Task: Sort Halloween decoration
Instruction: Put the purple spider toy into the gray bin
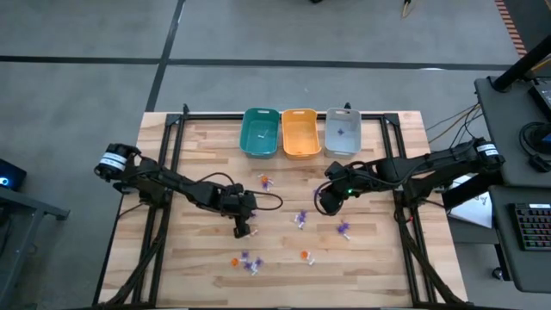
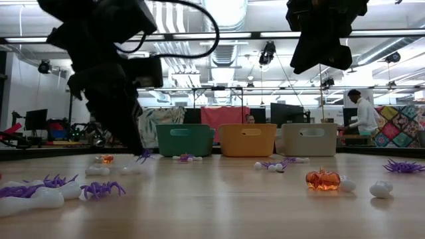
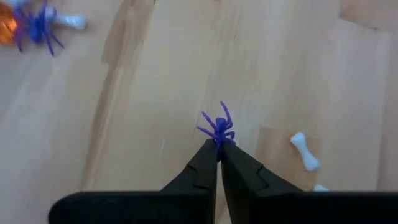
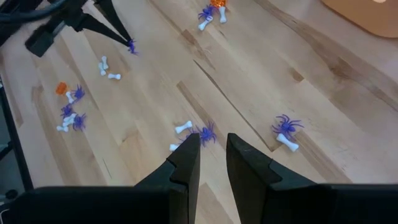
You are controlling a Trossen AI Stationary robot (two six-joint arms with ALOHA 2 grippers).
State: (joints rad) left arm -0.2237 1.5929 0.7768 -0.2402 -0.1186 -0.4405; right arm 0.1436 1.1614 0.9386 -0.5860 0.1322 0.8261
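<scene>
We see the left gripper (image 3: 219,147) low over the wooden table (image 1: 387,258), its jaws pinched shut on a purple spider (image 3: 218,126) whose legs splay just beyond the fingertips; a white bone (image 3: 305,152) lies off to one side. The right gripper (image 4: 213,144) hovers with its jaws partly open and empty above another purple spider (image 4: 206,132) and scattered bones, near the teal bin (image 1: 259,132), orange bin (image 1: 300,132) and grey bin (image 1: 342,130).

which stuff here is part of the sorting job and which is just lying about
Job:
- purple spider, pinched in left gripper
- loose spiders, bones and pumpkins on the table
- teal bin, orange bin, grey bin

Lying about:
- keyboard
- person in the room behind
</scene>
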